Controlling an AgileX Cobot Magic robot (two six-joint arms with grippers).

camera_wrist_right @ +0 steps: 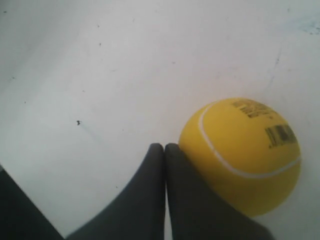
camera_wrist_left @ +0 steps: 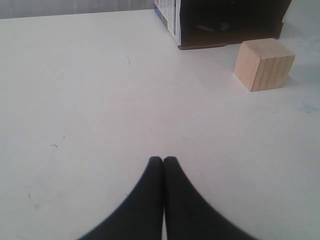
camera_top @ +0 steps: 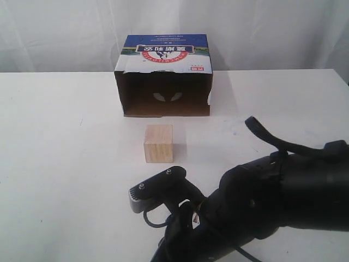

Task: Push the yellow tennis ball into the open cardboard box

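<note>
The yellow tennis ball (camera_wrist_right: 242, 155) shows only in the right wrist view, resting on the white table with a white seam and a printed barcode. My right gripper (camera_wrist_right: 164, 146) is shut with nothing in it, and the side of one finger (camera_wrist_right: 200, 200) lies against the ball. In the exterior view both ball and right fingertips are out of frame, below the bottom edge. The open cardboard box (camera_top: 163, 76) lies at the back, its dark mouth facing the front; its corner (camera_wrist_left: 225, 20) shows in the left wrist view. My left gripper (camera_wrist_left: 163, 159) is shut and empty over bare table.
A pale wooden cube (camera_top: 158, 143) stands on the white table (camera_top: 65, 136) just in front of the box's mouth, between the box and the right arm; the left wrist view shows this cube (camera_wrist_left: 263, 64) too. White curtains hang behind the table.
</note>
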